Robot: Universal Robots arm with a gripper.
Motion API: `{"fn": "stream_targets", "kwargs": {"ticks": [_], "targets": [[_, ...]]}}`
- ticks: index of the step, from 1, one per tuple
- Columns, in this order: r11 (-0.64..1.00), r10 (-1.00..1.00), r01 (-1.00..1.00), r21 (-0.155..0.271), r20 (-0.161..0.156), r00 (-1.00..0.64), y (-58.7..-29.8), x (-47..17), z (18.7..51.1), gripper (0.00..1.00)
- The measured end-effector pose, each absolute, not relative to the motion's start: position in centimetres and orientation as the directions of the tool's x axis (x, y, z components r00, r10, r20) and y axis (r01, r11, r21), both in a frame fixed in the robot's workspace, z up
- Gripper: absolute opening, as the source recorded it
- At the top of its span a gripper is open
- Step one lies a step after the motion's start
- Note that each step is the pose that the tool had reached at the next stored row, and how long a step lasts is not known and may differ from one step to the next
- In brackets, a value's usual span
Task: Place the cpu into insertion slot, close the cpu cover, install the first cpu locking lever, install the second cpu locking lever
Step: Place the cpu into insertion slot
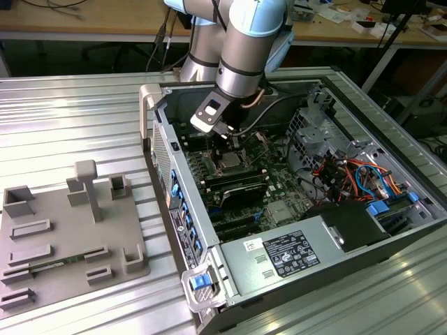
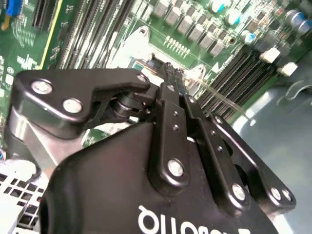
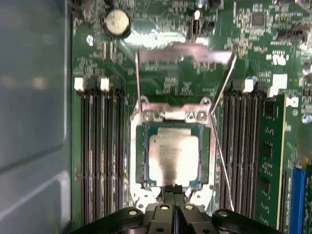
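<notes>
In the first wrist view the cpu (image 3: 173, 158) sits in the insertion slot (image 3: 133, 146), cpu cover (image 3: 185, 52) raised, the gripper (image 3: 173, 189) clenched empty at the slot's edge. The exterior view adds the computer case (image 1: 180, 230).

The silvery square cpu (image 3: 174, 158) lies flat in the slot (image 3: 132, 146), framed by its silver rim on the green board (image 3: 253, 29). The cover (image 3: 185, 52) stands raised open on its hinge edge.

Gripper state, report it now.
Gripper: shut, holding nothing, fingertips at the edge of the cpu lying in the insertion slot.
</notes>
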State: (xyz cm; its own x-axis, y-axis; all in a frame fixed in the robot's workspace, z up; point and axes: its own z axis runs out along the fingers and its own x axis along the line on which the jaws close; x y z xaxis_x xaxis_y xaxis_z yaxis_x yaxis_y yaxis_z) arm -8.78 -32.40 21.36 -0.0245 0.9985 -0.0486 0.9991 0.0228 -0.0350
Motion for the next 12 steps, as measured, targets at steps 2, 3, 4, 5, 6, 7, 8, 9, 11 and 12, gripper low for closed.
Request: {"fn": "stream_targets", "kwargs": {"ticks": [2, 3, 4, 5, 6, 7, 8, 9, 11, 12], "targets": [[0.023, 0.999, 0.999, -0.035, -0.048, -0.025, -32.4, -8.9, 21.3, 0.11], [0.023, 0.999, 0.999, -0.035, -0.048, -0.025, -32.4, -8.9, 21.3, 0.11], [0.023, 0.999, 0.999, -0.035, -0.048, -0.025, -32.4, -8.9, 21.3, 0.11], [0.023, 0.999, 0.999, -0.037, -0.048, -0.025, -32.4, -8.9, 21.4, 0.11], [0.023, 0.999, 0.999, -0.040, -0.048, -0.025, -32.4, -8.8, 21.4, 0.11], [0.023, 0.999, 0.999, -0.044, -0.048, -0.025, -32.4, -8.6, 21.3, 0.11], [0.023, 0.999, 0.998, -0.052, -0.048, -0.025, -32.4, -8.3, 21.3, 0.11], [0.023, 0.999, 0.998, -0.059, -0.048, -0.026, -32.4, -8.1, 21.2, 0.11], [0.023, 0.999, 0.997, -0.080, -0.047, -0.027, -32.4, -7.8, 21.0, 0.11], [0.023, 0.999, 0.996, -0.087, -0.046, -0.027, -32.4, -7.8, 20.9, 0.11]]}}
